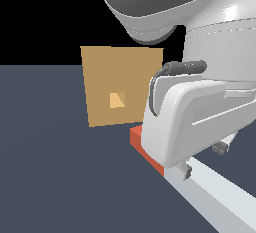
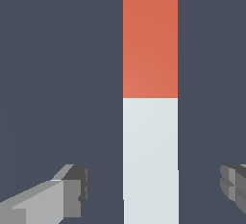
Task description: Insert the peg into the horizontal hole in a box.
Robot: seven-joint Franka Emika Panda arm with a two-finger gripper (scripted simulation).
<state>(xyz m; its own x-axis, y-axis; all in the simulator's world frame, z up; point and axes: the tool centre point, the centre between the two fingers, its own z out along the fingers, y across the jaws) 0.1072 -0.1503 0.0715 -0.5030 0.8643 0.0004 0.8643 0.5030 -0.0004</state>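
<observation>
The peg (image 2: 150,122) lies flat on the dark surface (image 1: 55,177), its red-orange end turned toward the box (image 1: 120,77), probably so that this end enters first. The box stands upright with its hole (image 1: 117,100) facing the peg. The gripper (image 2: 153,189) hangs above the pale part with its fingers (image 2: 72,189) wide apart, 1 on each side and not touching the peg, which suggests a grasp is being prepared. I count 1 peg, 1 box, 1 hole and 2 fingers.
</observation>
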